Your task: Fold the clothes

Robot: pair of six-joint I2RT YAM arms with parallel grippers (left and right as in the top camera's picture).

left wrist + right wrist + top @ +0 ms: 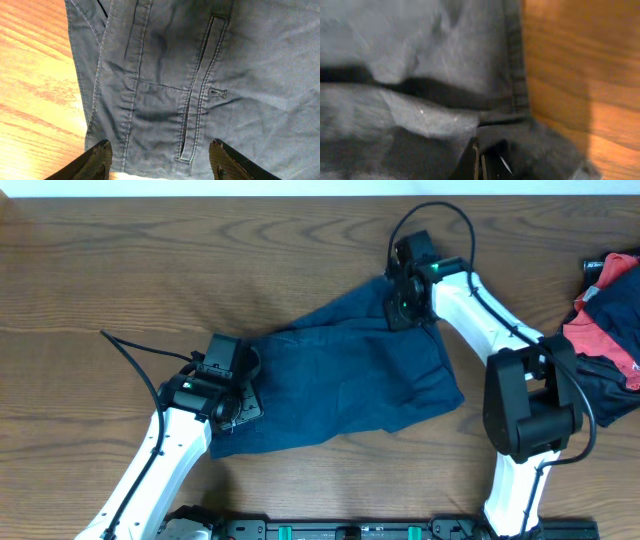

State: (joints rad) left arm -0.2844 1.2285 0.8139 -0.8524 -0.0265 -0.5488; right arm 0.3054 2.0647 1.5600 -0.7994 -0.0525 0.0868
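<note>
Navy shorts (350,385) are lying spread out across the middle of the wooden table (150,260).
The right gripper (405,308) is pinching their far hem corner, fingers pressed together; the left gripper (160,157) is hovering, jaws spread, over the pocketed left end.

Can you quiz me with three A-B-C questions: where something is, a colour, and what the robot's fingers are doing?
1. The red-and-dark cloth pile lies: A at the brown wooden table's right edge; B on the floor; C mid-table.
2. The wide fabric shorts are: A yellow; B dark navy-blue; C green.
3. The left arm's black fingers are: A holding a cup; B shut; C open over the shorts.
Answers: 1A, it sits at that edge in the overhead view; 2B, blue all over; 3C, a gap shows between them.
</note>
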